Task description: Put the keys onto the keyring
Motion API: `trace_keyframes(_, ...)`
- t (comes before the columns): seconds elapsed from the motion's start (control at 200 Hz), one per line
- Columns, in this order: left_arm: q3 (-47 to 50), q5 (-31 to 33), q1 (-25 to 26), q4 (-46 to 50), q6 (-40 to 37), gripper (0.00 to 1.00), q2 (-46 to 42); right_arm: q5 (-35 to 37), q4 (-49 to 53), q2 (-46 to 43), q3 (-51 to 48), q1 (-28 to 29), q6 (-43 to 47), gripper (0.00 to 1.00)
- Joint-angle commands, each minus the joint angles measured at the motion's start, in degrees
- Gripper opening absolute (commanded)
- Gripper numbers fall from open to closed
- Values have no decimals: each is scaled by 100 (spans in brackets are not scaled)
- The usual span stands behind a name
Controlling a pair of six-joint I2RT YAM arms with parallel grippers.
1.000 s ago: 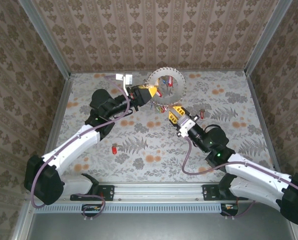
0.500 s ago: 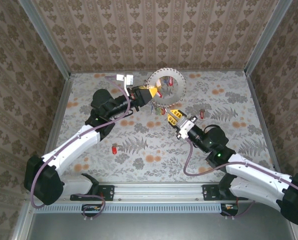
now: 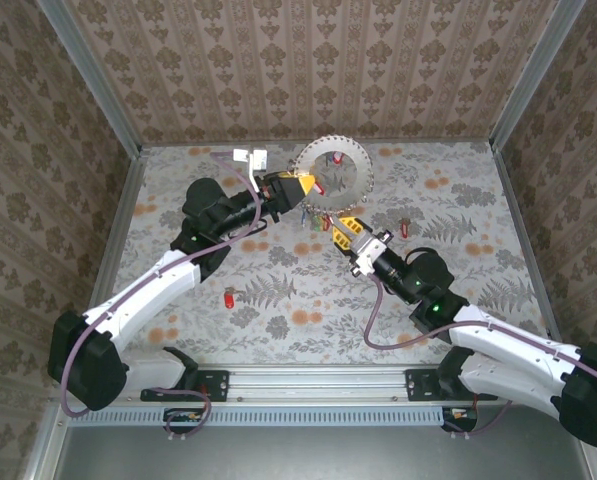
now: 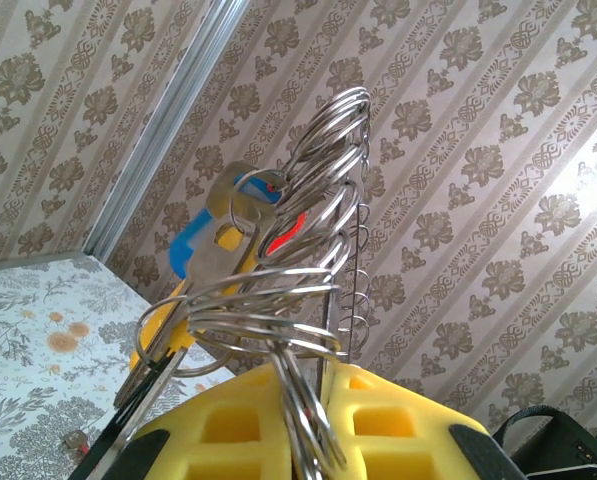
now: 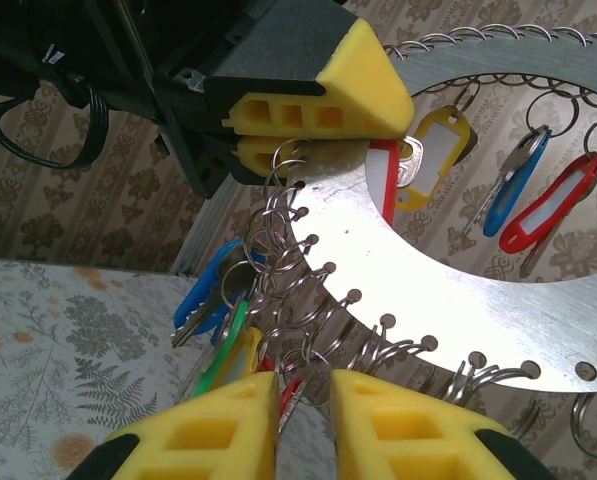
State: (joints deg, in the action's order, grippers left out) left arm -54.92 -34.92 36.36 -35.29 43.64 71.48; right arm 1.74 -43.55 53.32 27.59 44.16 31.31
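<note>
Yellow fingertips of the left end effector (image 3: 306, 188) are clenched on the toothed rim of the keyring (image 3: 363, 176), holding it raised at the far side of the table (image 3: 468, 205). The right end effector (image 5: 303, 415) sits just below the ring's lower edge, its jaws a narrow gap apart with wire loops and a red tag between them; I cannot tell whether they pinch anything. Keys (image 5: 206, 298) with blue, green, red and yellow tags hang from the loops. 2 loose keys (image 3: 228, 298) with red heads lie on the table, well apart.
</note>
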Motion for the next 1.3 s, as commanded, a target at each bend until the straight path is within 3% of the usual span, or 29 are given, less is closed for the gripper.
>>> trace_keyframes(0.0,-242,56,38,-268,-154,0,-242,72,-119,-174,103,32,-33,23)
trace_keyframes(0.2,-266,49,38,-207,-187,0,-242,-246,31,-398,19,40,-89,25)
trace_keyframes(0.495,-389,-6,53,45,-289,0,-214,-88,-167,-90,194,35,-167,29)
trace_keyframes(0.555,-615,64,68,848,-677,0,-244,-27,-288,-15,185,36,-195,31)
trace_keyframes(0.64,-1292,367,208,2793,-1781,0,-269,10,-412,-15,103,37,-255,32)
trace_keyframes(0.71,-1561,659,325,3407,-2320,0,-315,51,-415,-62,11,39,-329,32)
trace_keyframes(1.295,-1386,602,398,2728,-2054,0,-319,-397,-459,-46,-18,40,-782,32)
